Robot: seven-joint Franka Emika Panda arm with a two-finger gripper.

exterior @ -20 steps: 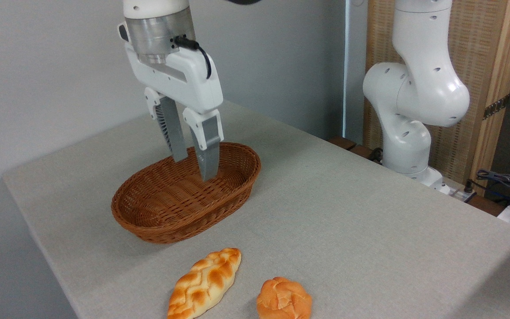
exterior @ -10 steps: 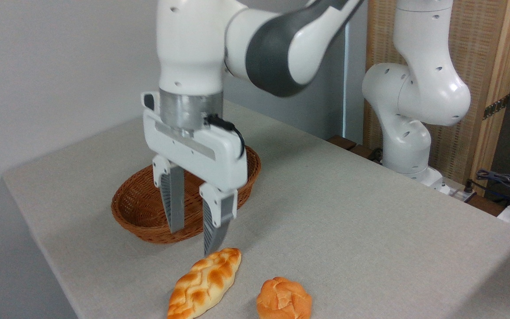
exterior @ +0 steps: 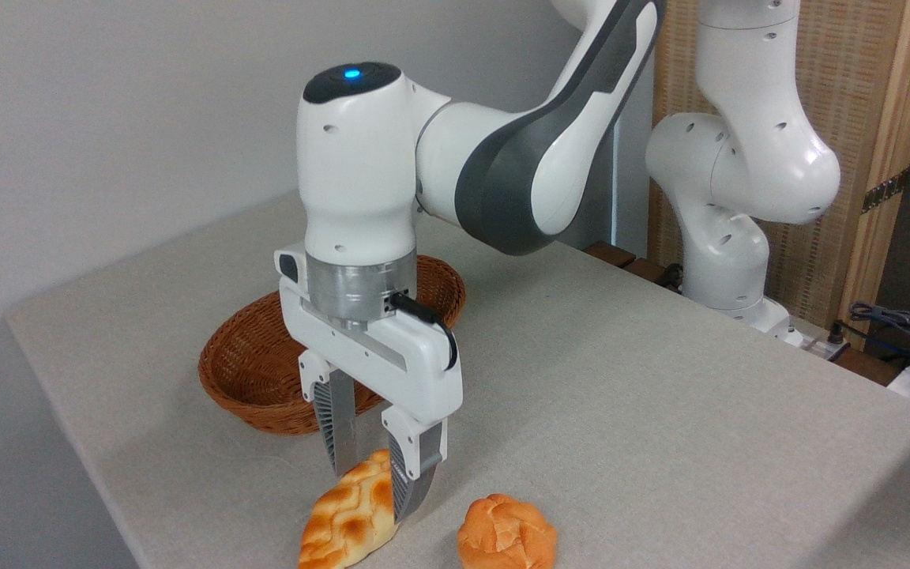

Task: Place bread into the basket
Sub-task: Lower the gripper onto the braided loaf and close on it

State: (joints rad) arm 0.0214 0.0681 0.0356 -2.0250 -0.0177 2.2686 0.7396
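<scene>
The braided bread [exterior: 344, 521] lies on the grey table near the front edge, pale yellow with toasted patches. My gripper [exterior: 372, 494] has come down over the loaf's far end, open, with one finger on each side of it; the right finger [exterior: 409, 482] hides part of the loaf. I cannot tell whether the fingers touch the bread. The reddish-brown wicker basket [exterior: 246, 371] stands behind the gripper, empty as far as it shows, with its right half hidden by my wrist.
A small round orange knotted bun [exterior: 507, 533] sits right of the loaf, close to my right finger. The table's front-left edge [exterior: 107, 506] runs just left of the loaf. The arm's base [exterior: 727, 261] stands at the back right, with cables [exterior: 897, 324] beyond.
My gripper came forward from above the basket and dropped to the table, its open fingers now straddling the loaf's far end. Bread, bun and basket stayed put.
</scene>
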